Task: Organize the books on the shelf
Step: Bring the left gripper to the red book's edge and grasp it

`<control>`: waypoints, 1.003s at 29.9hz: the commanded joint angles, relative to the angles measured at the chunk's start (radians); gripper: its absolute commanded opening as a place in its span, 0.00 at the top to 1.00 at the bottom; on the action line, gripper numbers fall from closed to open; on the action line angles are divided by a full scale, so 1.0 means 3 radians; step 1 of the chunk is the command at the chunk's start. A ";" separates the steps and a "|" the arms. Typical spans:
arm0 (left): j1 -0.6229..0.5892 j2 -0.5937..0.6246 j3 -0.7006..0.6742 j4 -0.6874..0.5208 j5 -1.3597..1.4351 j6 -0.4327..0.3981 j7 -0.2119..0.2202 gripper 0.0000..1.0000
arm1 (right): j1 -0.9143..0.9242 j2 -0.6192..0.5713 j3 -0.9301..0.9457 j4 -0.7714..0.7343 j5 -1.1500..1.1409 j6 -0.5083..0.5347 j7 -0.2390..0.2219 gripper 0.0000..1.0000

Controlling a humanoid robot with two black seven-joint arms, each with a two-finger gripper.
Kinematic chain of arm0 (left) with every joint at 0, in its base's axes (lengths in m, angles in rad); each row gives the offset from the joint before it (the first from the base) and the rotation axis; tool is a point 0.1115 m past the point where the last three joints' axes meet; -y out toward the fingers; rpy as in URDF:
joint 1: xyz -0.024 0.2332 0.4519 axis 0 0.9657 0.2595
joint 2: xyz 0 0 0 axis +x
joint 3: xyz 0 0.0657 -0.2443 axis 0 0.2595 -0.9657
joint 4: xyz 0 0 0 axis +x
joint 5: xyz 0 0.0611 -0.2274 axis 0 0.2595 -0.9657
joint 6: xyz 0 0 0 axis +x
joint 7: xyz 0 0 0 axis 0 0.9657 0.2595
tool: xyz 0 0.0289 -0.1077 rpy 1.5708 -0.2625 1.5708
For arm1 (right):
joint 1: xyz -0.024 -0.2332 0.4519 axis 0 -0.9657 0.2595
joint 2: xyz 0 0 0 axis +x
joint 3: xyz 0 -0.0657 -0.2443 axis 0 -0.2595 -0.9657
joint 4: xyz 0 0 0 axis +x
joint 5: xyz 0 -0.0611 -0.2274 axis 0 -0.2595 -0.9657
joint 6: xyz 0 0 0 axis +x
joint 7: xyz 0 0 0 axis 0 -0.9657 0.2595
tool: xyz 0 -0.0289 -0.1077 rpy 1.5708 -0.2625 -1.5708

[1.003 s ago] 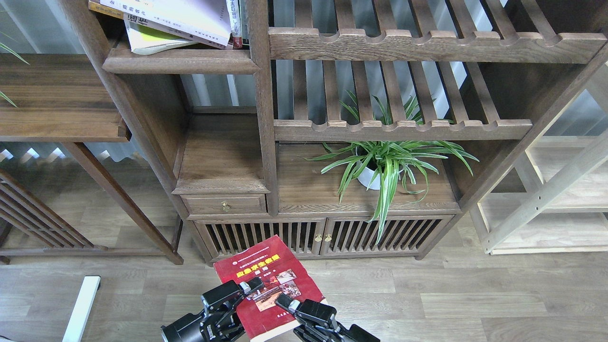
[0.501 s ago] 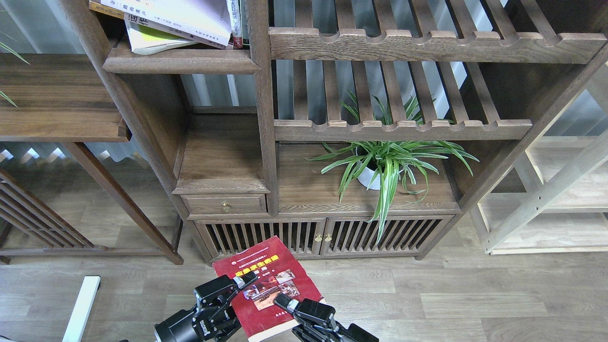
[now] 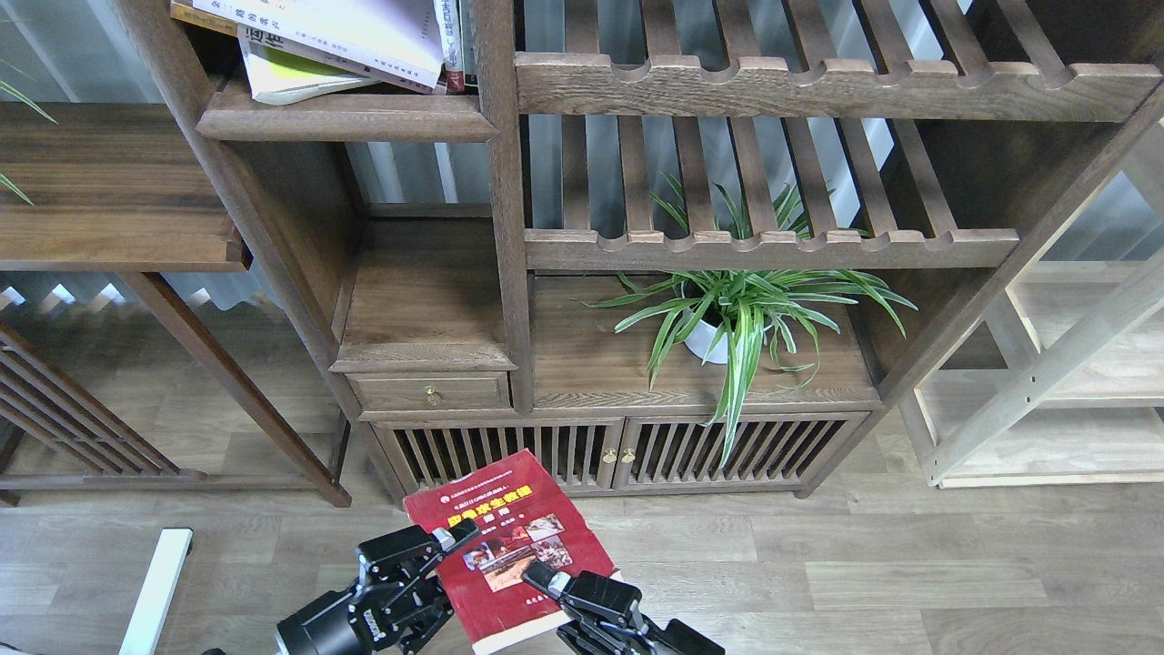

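Observation:
A red book [image 3: 509, 537] with small photos on its cover is held tilted above the floor at the bottom centre. My right gripper [image 3: 543, 576] is shut on its lower right part, one finger lying on the cover. My left gripper [image 3: 450, 541] is at the book's left edge, its silver-tipped finger just overlapping the cover; I cannot tell its opening. The shelf [image 3: 341, 116], a solid dark board with a moulded edge, is at the top left. On it lie a pale lavender-white book [image 3: 346, 32] over a yellow-green one [image 3: 291, 77].
Narrow upright spines [image 3: 452, 45] stand at the shelf's right end. Slatted racks [image 3: 773, 247] fill the right bay above a potted spider plant [image 3: 737, 318]. A ledge with a brass-knobbed drawer [image 3: 427, 391] is below. A dark side table [image 3: 109, 191] stands left, a pale wooden rack [image 3: 1073, 382] right.
My left gripper has drawn back to the left, from over the cover to the book's left edge. The red book has shifted slightly left. The right gripper has barely moved.

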 commanded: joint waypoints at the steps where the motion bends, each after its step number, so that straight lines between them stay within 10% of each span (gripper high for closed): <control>1: -0.0015 0.0137 0.0003 -0.0095 -0.0056 0.0000 0.0000 0.57 | 0.0027 0.0000 -0.0006 -0.0002 -0.0004 0.0000 0.0000 0.73; 11: -0.0122 0.0306 0.0090 -0.0110 -0.0127 0.0000 0.0000 0.60 | 0.0047 0.0000 -0.0078 -0.0002 -0.0040 0.0000 0.0000 0.73; 22: -0.0408 0.0301 0.0341 -0.0059 -0.0204 0.0000 0.0000 0.40 | 0.0052 0.0000 -0.0241 0.0003 -0.0137 0.0000 0.0000 0.73; 30: -0.0409 0.0296 0.0351 -0.0059 -0.0214 0.0000 0.0000 0.56 | 0.0109 0.0000 -0.0262 0.0009 -0.0137 0.0000 0.0000 0.74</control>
